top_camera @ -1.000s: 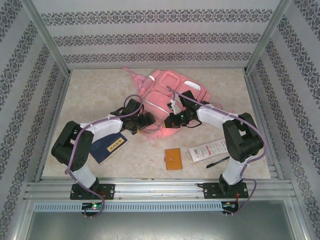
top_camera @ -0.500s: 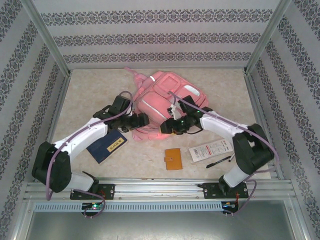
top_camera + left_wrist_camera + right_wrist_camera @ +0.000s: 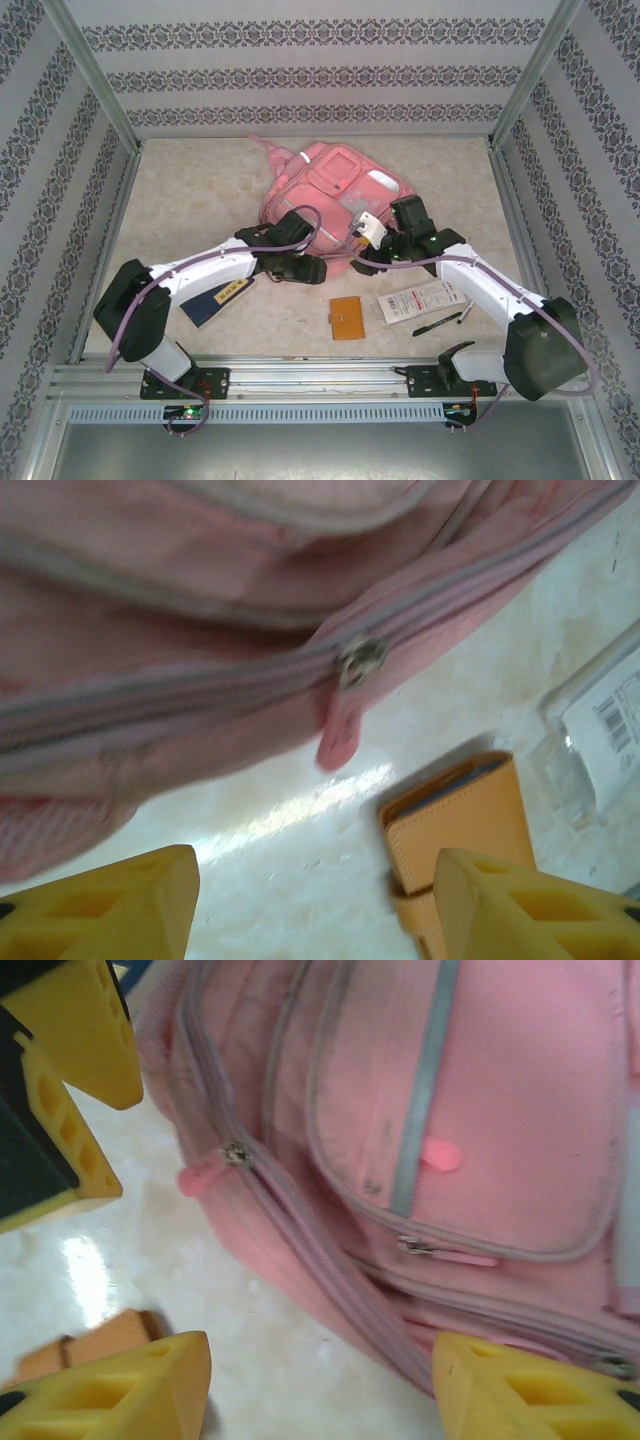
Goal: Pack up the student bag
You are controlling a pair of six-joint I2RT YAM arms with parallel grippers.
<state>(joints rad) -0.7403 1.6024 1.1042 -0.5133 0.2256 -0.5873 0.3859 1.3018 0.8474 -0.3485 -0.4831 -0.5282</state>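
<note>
The student bag [image 3: 335,195], a large soft pink backpack, lies flat at the back middle of the table. My left gripper [image 3: 312,268] hovers at the bag's near edge, open, with bare table between its yellow fingers [image 3: 100,905]. A metal zip slider with a pink tab [image 3: 350,695] hangs on the bag [image 3: 200,630] just ahead of it. My right gripper [image 3: 365,258] faces it from the right, open and holding nothing. In the right wrist view the bag's [image 3: 470,1110] lower zipped edge runs down toward my right finger [image 3: 535,1385], and the same slider [image 3: 237,1153] sits near the left gripper's fingers [image 3: 70,1030].
An orange wallet [image 3: 347,318] lies just in front of both grippers, also close under the left wrist [image 3: 460,825]. A clear packet with a white label [image 3: 420,300] and a black pen [image 3: 437,323] lie to its right. A dark blue booklet [image 3: 215,295] rests under the left arm.
The right gripper, shut a second ago, has opened and drawn back to the bag's near edge. The left gripper has moved right along that edge and narrowed a little. The bag lies flatter.
</note>
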